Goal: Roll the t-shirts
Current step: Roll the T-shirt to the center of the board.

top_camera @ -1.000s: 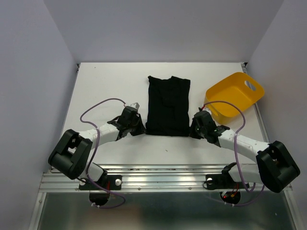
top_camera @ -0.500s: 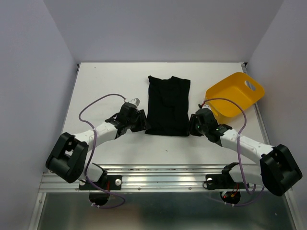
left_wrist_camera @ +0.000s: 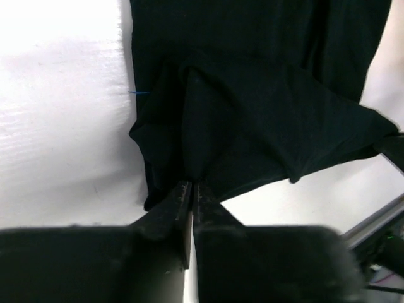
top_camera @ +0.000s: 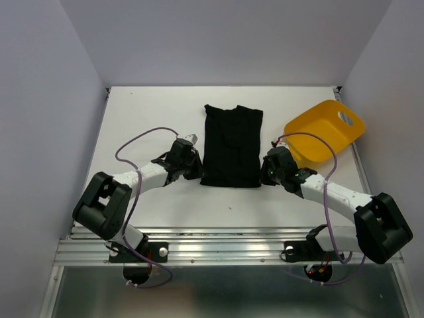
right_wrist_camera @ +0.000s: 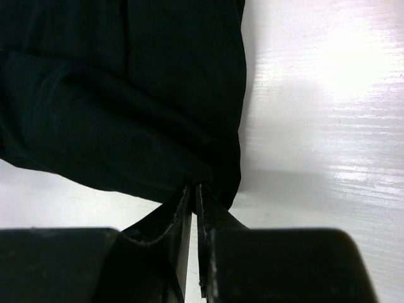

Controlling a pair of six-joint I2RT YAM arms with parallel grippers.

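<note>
Since the t-shirt lies folded into a long strip in the middle of the tabletop, its near hem is all either arm has. The left jaws are pinched together on the left corner, with cloth puckered into a peak at their tips. The right jaws are closed on the right corner's very edge. That right bite looks thin. It may slip or catch only one layer, skewing the roll toward the yellow tub.

You had soft, even overhead light in the top view, with only faint shadows on the worktop. In both wrist views that white surface glared, the black t-shirt lost its detail, and the near fingers were blurred.
</note>
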